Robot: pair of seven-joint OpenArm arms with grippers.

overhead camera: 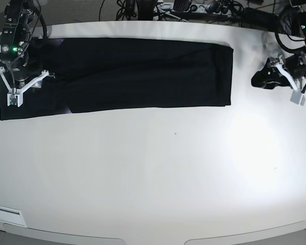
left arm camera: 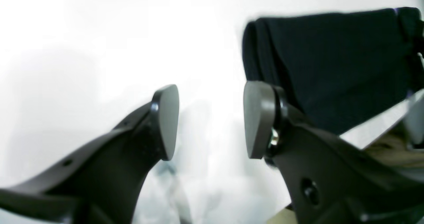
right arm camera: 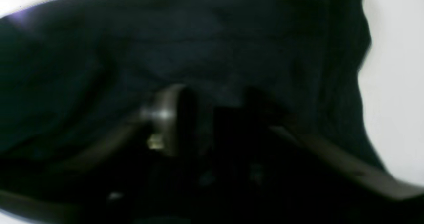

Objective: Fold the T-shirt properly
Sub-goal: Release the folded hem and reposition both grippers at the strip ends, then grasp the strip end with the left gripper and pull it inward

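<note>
The T-shirt (overhead camera: 143, 74) lies flat on the white worktop (overhead camera: 153, 178), near the far edge. It is folded into one long black strip, and its long way runs from side to side across the worktop. The right end effector (overhead camera: 20, 87) sits right on top of one end of the strip, the end on the left of the base view. In the right wrist view the dark cloth fills almost everything and it is all blurry, so I cannot tell if its fingers are spread or if they hold any cloth. The left end effector (left arm camera: 210, 121) is at the other end, just past the short edge of the T-shirt, not touching it. Its two fingers stand wide apart with nothing between them, only bare worktop. The cloth edge lies ahead of it and a bit to one side. The right arm is the nearer one. I think the next fold goes along the long way, one end brought over to the other.
</note>
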